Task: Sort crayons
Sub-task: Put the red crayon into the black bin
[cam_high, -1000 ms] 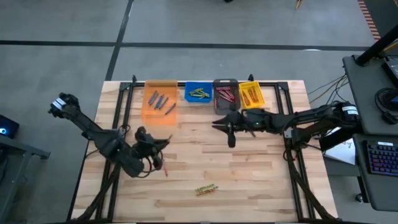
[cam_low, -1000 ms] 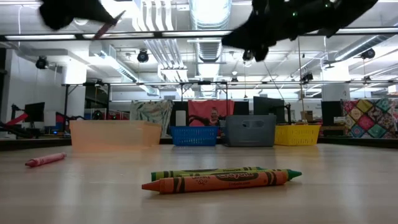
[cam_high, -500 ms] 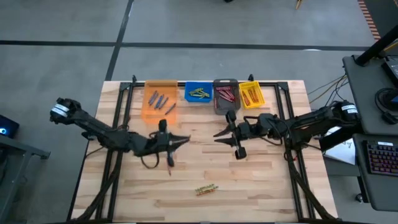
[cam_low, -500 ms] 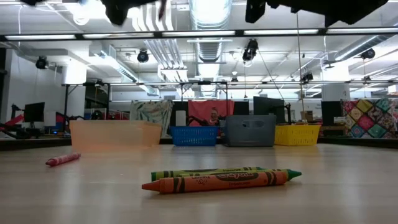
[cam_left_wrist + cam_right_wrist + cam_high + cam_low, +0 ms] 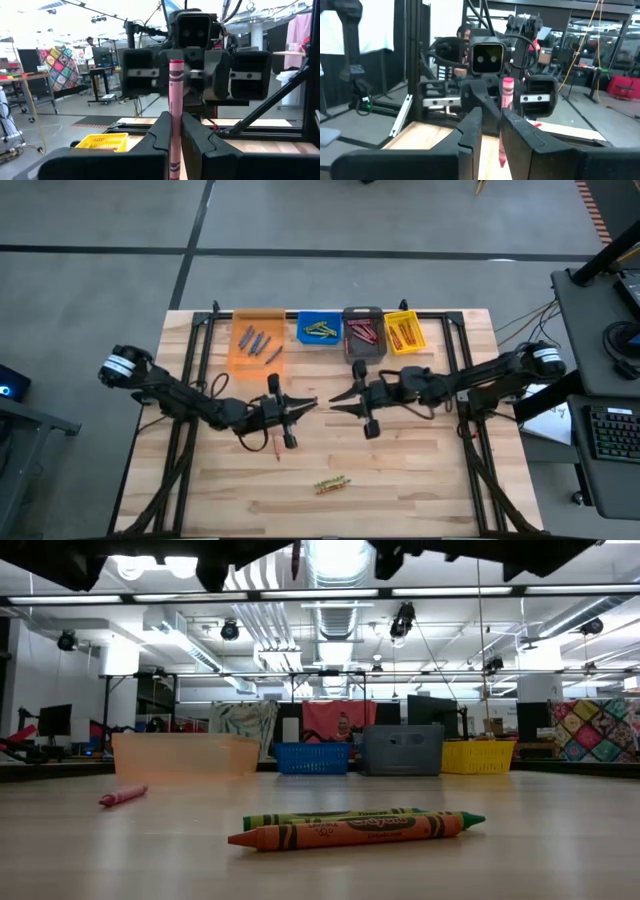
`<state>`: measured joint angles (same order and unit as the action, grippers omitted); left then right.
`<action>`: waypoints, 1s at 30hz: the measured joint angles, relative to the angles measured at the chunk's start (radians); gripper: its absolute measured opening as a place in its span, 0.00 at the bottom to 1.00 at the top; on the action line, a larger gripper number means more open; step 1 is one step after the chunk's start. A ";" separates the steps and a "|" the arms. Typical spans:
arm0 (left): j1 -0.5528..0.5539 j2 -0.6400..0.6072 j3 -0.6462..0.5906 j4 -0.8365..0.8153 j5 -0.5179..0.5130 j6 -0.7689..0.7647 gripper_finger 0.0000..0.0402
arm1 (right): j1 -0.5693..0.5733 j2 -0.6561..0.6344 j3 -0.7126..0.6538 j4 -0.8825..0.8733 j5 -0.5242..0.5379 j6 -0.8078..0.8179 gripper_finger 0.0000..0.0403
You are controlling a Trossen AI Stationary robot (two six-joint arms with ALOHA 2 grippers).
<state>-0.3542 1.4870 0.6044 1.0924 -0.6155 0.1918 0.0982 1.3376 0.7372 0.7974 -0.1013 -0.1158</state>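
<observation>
crayons lay loose near the front of the wooden worktop, a green and an orange one side by side, and a red one lay apart to the left. others were sorted in the orange bin, blue bin, grey bin and yellow bin along the far edge. the left tool was pressed together on an upright pink crayon above mid-worktop, facing the right tool, whose fingers stood slightly apart with nothing between them.
</observation>
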 joint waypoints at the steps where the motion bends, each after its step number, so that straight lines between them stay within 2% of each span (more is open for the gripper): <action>1: 0.000 0.005 0.007 -0.001 0.001 0.006 0.00 | 0.000 0.019 0.017 0.000 0.000 0.000 0.16; 9: 0.000 0.006 0.014 -0.009 -0.001 0.008 0.00 | 0.000 0.086 0.108 -0.061 0.068 -0.012 0.16; 15: 0.002 0.005 0.013 -0.010 -0.004 0.009 0.00 | 0.000 0.090 0.155 -0.142 0.130 0.018 0.21; 24: 0.003 0.004 0.011 -0.010 -0.030 -0.001 0.00 | 0.000 0.111 0.197 -0.170 0.131 0.010 0.27; 30: 0.003 0.004 0.025 -0.010 -0.032 -0.002 0.00 | 0.000 0.133 0.212 -0.170 0.127 0.018 0.23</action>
<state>-0.3515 1.4914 0.6298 1.0826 -0.6477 0.1898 0.0978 1.4706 0.9496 0.6270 0.0258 -0.0978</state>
